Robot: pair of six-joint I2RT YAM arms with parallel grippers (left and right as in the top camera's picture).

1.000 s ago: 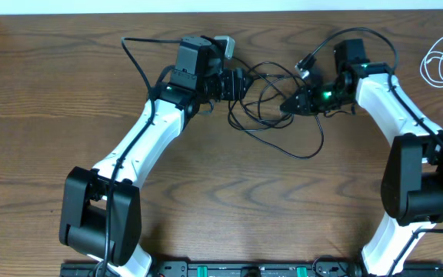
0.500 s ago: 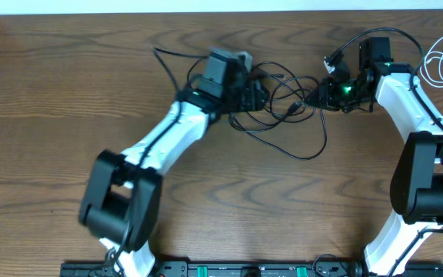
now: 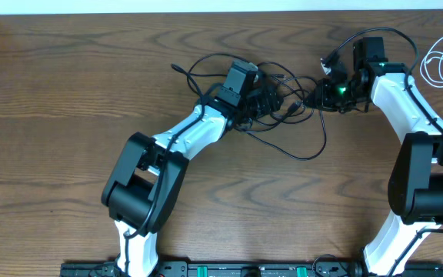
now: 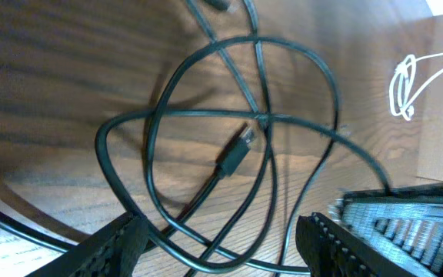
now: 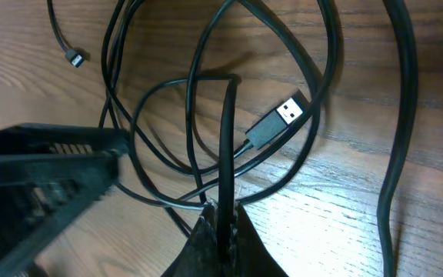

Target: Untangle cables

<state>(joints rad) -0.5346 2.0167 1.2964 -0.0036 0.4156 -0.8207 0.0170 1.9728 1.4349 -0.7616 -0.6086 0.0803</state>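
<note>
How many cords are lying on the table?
2. The black cord lies tangled in the middle of the table. The white cord is coiled at the far right edge. The black tangle might hide another one.

You see the white cable [image 3: 425, 68] leave the overhead view's right edge; the left gripper [image 4: 221, 231] is cut by its wrist view's bottom.
</note>
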